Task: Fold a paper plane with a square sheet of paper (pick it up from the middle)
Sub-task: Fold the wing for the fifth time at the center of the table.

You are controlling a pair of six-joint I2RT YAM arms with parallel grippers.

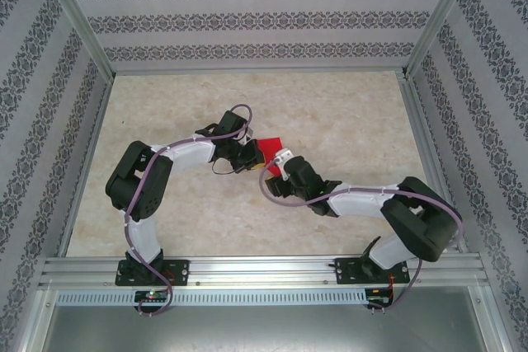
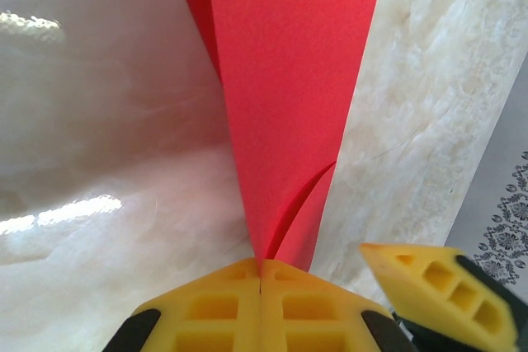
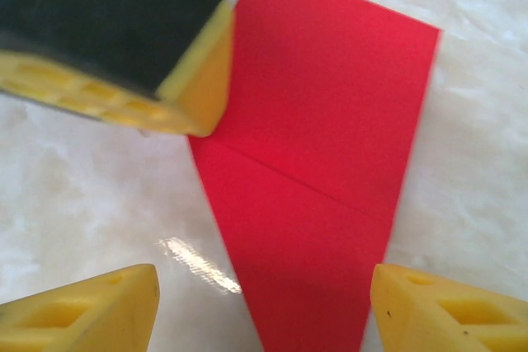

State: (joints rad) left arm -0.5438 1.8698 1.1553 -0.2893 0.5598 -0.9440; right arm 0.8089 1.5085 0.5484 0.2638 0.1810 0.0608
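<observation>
- The left gripper (image 2: 260,284) has its yellow pads pressed flat together at the bottom centre of its wrist view, clamped on a pointed corner of the paper plane (image 2: 289,80); pinching there looks meant to anchor the layers so the folds cannot spring apart
- From that pinch the red paper widens toward the top of the frame, with a loose flap edge curving just above the pads and the pale table (image 2: 99,162) on either side
- The right gripper (image 3: 264,290) has its jaws apart, one yellow fingertip at the lower left and one at the lower right of its wrist view; it holds nothing
- The tapering end of the plane lies between those fingertips, well clear of the left one and just beside the right one
- That wide straddle reads as a set-up to close on or press the paper while the other arm steadies it
- A straight crease crosses the red shape near the middle of the right wrist view, and the left gripper's black and yellow tip meets the paper's left edge at the upper left, where the crease starts
- In the overhead view the red patch sits at the centre between the two wrists, the left gripper just to its left and the right gripper just to its lower right
- By its shape the folding seems partway: narrow and creased, not yet a finished dart
</observation>
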